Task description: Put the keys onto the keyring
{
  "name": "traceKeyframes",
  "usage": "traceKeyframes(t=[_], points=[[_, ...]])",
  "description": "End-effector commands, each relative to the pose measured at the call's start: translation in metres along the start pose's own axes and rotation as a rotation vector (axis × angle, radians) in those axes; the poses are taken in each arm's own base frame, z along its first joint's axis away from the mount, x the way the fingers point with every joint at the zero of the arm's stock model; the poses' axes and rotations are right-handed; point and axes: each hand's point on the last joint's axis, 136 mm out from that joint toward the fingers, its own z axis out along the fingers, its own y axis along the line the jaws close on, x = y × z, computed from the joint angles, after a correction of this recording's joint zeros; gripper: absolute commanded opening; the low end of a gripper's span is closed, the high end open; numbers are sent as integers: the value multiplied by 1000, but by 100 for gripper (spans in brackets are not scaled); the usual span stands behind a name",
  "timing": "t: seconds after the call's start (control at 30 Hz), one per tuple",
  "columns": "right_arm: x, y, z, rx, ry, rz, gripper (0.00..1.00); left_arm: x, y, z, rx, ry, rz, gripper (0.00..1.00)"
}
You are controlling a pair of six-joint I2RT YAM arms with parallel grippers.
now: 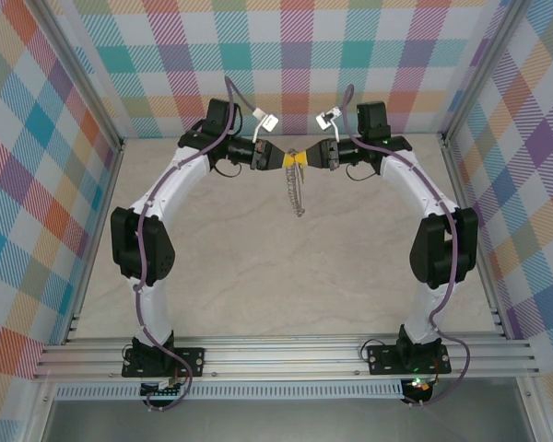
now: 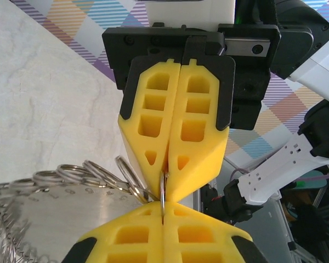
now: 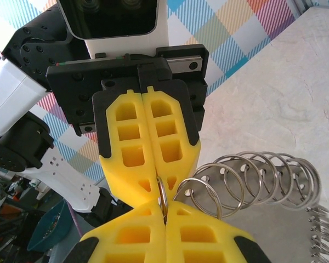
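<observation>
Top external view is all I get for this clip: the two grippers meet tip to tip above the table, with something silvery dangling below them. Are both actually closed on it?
Observer: Yes. On the left wrist camera the left gripper and the right gripper are both shut, nose to nose. The thin wire of the keyring runs edge-on from one pair of yellow fingers into the other.
Operator: And the dangling part, what is it made of?
Observer: The right wrist camera shows a row of silver split rings, overlapping like a fanned stack, right beside the pinched spot.
</observation>
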Motion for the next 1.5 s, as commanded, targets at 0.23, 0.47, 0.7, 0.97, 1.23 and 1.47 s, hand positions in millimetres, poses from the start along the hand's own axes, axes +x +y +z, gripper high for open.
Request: traceKeyframes(t=[0.23,0.47,0.7,0.97,1.23,1.47], points=[[-21,22,-12,40,-74,-68,38,-24,-12,-1,-16,-94,105,0],[-24,14,-34,147,-175,-73,45,-29,-13,-3,-28,-110,106,0],[-20,-7,-42,257,-288,-40,46,-41,-16,-7,-39,-161,110,0],[-15,-6,-27,206,-304,1,46,-49,-19,-10,-39,-212,114,0],[-14,-14,-8,179,-288,17,41,-48,-21,-7,-40,-226,109,0],[-9,-11,-4,133,-290,35,9,-49,-20,-9,-76,-251,105,0]])
